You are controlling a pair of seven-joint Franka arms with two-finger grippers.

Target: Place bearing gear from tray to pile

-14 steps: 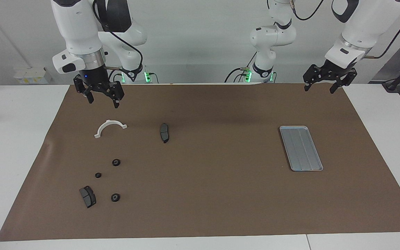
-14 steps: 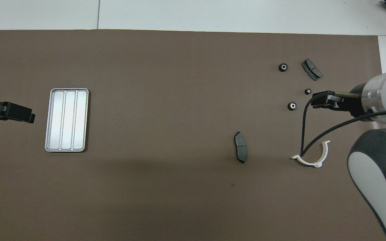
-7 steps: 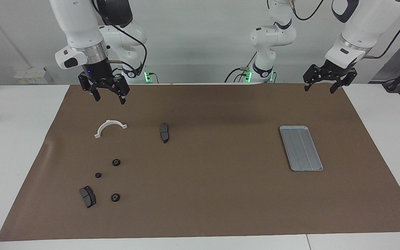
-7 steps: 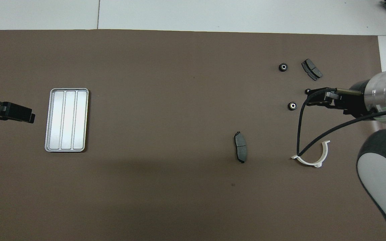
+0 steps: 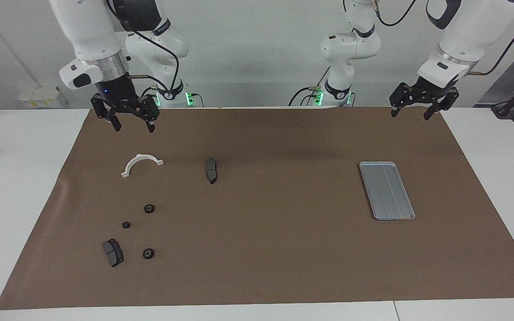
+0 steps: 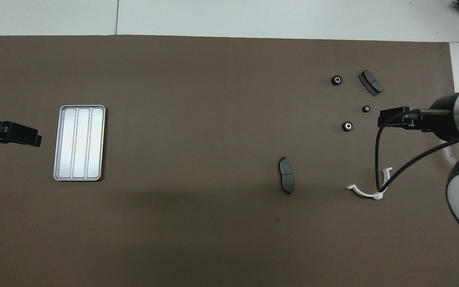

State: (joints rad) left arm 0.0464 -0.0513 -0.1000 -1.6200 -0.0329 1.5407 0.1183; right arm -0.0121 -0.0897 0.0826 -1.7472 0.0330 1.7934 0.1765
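Note:
The silver-grey tray [image 5: 386,190] lies empty at the left arm's end of the mat; it also shows in the overhead view [image 6: 79,142]. The pile lies at the right arm's end: three black gears [image 5: 149,208] [image 5: 126,224] [image 5: 148,253] and a squat dark brake pad [image 5: 112,252]. In the overhead view the gears [image 6: 348,126] and pad [image 6: 370,82] show too. My right gripper [image 5: 133,125] hangs open and empty in the air over the mat's edge by the robots, beside the white bracket. My left gripper [image 5: 411,112] waits open and empty, raised over the mat's corner.
A white half-ring bracket [image 5: 141,164] lies between the right gripper and the gears. A slim curved dark pad [image 5: 211,170] lies toward the mat's middle. The brown mat [image 5: 283,249] covers the white table.
My right gripper has drifted a little sideways and back, ending slightly toward its own end of the table. The left arm, tray and gears have not moved.

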